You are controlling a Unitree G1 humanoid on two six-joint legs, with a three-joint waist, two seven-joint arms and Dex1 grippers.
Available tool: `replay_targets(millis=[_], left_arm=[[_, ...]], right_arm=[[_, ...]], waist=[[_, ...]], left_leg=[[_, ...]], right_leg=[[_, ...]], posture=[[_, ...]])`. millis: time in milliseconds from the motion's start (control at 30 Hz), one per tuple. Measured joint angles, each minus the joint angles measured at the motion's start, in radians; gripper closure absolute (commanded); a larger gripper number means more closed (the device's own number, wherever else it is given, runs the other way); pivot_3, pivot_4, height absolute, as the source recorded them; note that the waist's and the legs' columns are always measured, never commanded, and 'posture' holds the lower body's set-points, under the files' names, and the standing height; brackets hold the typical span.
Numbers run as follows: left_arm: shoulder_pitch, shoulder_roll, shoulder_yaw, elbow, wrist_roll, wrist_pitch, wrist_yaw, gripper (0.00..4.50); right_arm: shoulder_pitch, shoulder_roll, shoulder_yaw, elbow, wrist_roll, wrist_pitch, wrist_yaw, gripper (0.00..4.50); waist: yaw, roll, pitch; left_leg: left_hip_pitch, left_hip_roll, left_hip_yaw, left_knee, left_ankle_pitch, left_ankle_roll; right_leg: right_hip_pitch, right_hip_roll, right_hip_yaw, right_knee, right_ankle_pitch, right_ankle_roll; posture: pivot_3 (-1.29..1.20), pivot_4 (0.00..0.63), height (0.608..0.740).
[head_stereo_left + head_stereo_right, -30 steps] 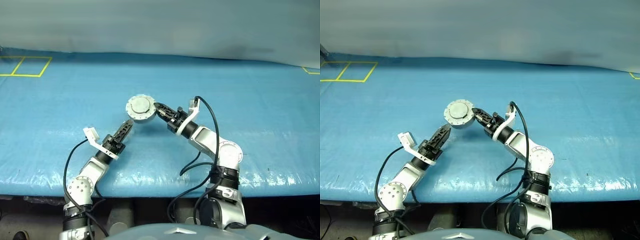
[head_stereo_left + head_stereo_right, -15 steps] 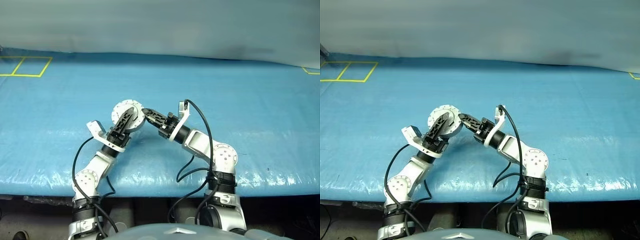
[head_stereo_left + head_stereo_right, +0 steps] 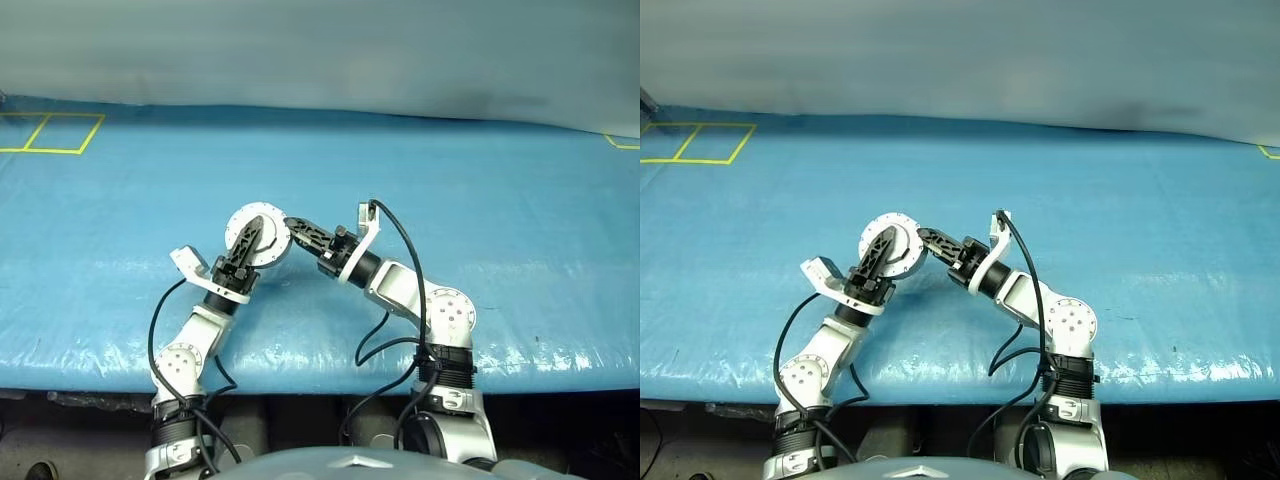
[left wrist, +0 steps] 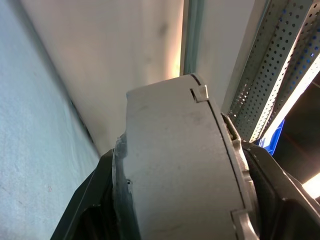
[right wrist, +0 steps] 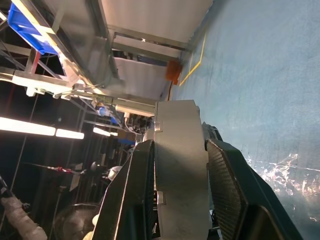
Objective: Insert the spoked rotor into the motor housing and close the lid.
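Two end effectors meet on one round assembly above the blue-covered bench (image 3: 480, 180), well in from its front edge and a little left of centre. The motor housing (image 3: 257, 238), a silver cylinder with a toothed rim, is held off the surface with its flat grey face turned up toward the head camera.

The right end effector (image 3: 296, 228) is clamped on the housing's right rim, a finger on either face of the disc as its wrist view shows. The left end effector (image 3: 250, 240) straddles the housing from the near left, one finger lying across the upper face; its fingers stand on both flat sides in its wrist view, though whether they press firmly cannot be told.

The risk, as a judgement: with the part between two grips at once, a release by one side before the other has bitten could let the housing tip or drop onto the bench; pulling against each other could twist it loose.

What sits inside the housing cannot be seen; rotor and separate lid cannot be told apart from these angles.
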Motion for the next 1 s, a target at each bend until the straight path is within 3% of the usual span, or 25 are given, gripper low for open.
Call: replay_targets(millis=[33,133,467,700,1000], left_arm=[[0.001,0.0,0.0,0.0,0.001,0.001,0.004,1.74],[0.009,0.0,0.001,-0.003,0.013,-0.002,0.024,1.74],[0.035,-0.031,0.096,0.003,0.065,-0.17,0.142,1.74],[-0.133,-0.022,0.259,0.124,0.147,-0.454,0.279,1.74],[-0.259,0.078,0.315,0.261,0.245,-0.55,0.395,1.74]], right_arm=[[0.001,-0.006,0.007,0.0,-0.009,-0.006,0.009,2.55],[0.002,-0.01,0.033,-0.001,-0.068,-0.041,0.025,1.67],[-0.006,-0.037,0.051,-0.019,-0.245,-0.226,0.112,1.67],[-0.006,-0.055,0.07,-0.019,-0.287,-0.228,0.164,1.67],[-0.007,-0.049,0.098,-0.019,-0.318,-0.228,0.184,1.67]], waist=[[0.0,0.0,0.0],[-0.001,0.0,0.0],[0.002,0.0,0.0],[0.009,-0.002,0.0],[0.012,-0.003,-0.001]], left_leg=[[0.0,0.0,0.0,0.0,0.0,0.0],[0.001,0.0,0.0,0.0,0.0,0.0],[0.001,0.0,0.0,0.001,0.0,0.0],[0.0,0.0,-0.001,0.002,0.0,0.0],[0.0,-0.001,-0.001,0.002,0.0,0.0]], right_leg=[[0.0,0.0,0.0,0.0,0.0,0.0],[0.0,0.0,0.0,0.0,-0.001,0.001],[0.001,0.0,0.0,0.0,-0.001,0.001],[0.001,0.001,0.0,0.0,0.001,0.001],[0.002,0.001,0.0,-0.001,0.004,-0.001]], posture=[[0.0,0.15,0.74],[0.0,0.15,0.74],[0.0,0.15,0.74],[0.0,0.15,0.74],[0.0,0.15,0.74]])
